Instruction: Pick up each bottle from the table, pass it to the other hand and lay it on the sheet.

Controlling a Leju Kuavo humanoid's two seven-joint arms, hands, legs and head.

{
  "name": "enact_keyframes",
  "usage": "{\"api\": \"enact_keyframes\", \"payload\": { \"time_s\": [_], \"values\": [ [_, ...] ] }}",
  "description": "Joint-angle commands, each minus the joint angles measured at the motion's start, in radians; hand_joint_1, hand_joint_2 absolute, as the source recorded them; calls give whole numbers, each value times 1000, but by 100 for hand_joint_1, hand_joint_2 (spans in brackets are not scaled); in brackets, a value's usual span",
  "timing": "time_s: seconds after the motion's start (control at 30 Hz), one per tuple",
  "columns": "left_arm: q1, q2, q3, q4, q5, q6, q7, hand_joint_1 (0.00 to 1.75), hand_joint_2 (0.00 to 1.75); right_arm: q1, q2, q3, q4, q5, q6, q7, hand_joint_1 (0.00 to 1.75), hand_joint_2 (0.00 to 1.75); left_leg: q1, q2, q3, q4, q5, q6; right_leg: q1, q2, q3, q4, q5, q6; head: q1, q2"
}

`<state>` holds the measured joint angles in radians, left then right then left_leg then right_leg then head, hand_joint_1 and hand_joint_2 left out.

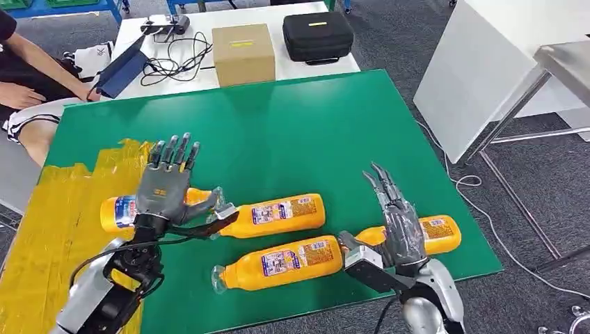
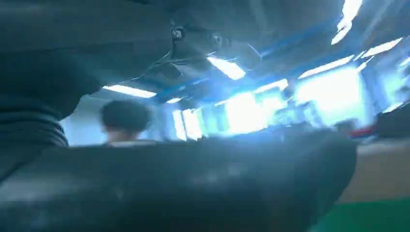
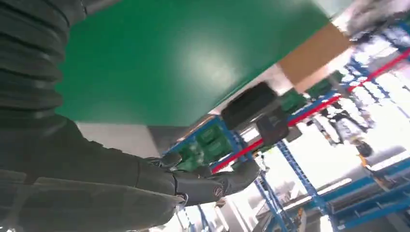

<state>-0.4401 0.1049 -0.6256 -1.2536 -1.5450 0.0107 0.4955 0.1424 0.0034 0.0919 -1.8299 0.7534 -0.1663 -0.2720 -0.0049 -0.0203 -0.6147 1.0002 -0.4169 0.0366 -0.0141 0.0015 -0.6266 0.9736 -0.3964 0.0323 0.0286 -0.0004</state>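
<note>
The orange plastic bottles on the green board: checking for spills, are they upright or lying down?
Lying down. The four orange plastic bottles rest on their sides on the green board.

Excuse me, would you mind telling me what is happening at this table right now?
A humanoid robot stands over a green table with four orange bottles lying on it. Its left hand hovers open above the leftmost bottle, which lies at the edge of the yellow sheet. Its right hand is open over the rightmost bottle. Neither holds anything.
</note>
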Motion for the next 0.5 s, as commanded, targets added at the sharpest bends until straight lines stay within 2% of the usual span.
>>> {"api": "enact_keyframes", "payload": {
  "time_s": [0.03, 0.1, 0.13, 0.17, 0.2, 0.33, 0.43, 0.5],
  "values": [
    [166, -186, 394, -295, 563, 275, -716, 0, 175, 35, -216, -11, -118, 386, 98, 209, 0, 175, 0, 2, 4, 0, -2, -1, 1, 1, 4, 0, -2, -1, 0, 0],
    [176, -176, 412, -291, 632, 269, -748, 0, 175, 48, -243, -9, -128, 388, 100, 210, 0, 175, 0, 2, 3, 1, -3, -1, -1, 1, 4, 0, -2, 0, 0, 0],
    [189, -179, 428, -286, 710, 246, -785, 0, 175, 61, -275, -1, -132, 395, 126, 214, 0, 175, 1, 4, 8, 3, -6, -2, 1, 2, 9, 0, -5, -1, 0, 0],
    [197, -180, 438, -282, 746, 243, -803, 0, 175, 70, -299, 3, -134, 401, 146, 216, 0, 175, -1, 1, 3, 0, -2, 0, -1, 0, 4, -1, -2, 0, 0, 0],
    [201, -182, 444, -276, 767, 247, -820, 0, 175, 76, -320, 5, -135, 408, 164, 218, 0, 175, 0, 2, 5, 0, -4, -1, -1, 0, 6, -1, -3, -1, 0, 0],
    [203, -181, 446, -270, 772, 249, -826, 0, 175, 77, -327, -3, -136, 406, 166, 218, 0, 175, -1, 2, 3, 0, -2, 0, -1, 1, 3, -1, -1, 0, 0, 0],
    [199, -185, 445, -269, 771, 249, -823, 0, 175, 72, -325, 2, -136, 406, 168, 218, 0, 175, 1, 3, 8, 1, -6, -2, 0, 1, 8, 0, -4, -2, 0, 0],
    [199, -185, 445, -269, 771, 249, -823, 0, 175, 72, -325, 2, -136, 406, 168, 218, 0, 175, 0, 2, 5, 0, -3, -1, 0, 0, 5, -1, -2, -1, 0, 0]
  ]
}}
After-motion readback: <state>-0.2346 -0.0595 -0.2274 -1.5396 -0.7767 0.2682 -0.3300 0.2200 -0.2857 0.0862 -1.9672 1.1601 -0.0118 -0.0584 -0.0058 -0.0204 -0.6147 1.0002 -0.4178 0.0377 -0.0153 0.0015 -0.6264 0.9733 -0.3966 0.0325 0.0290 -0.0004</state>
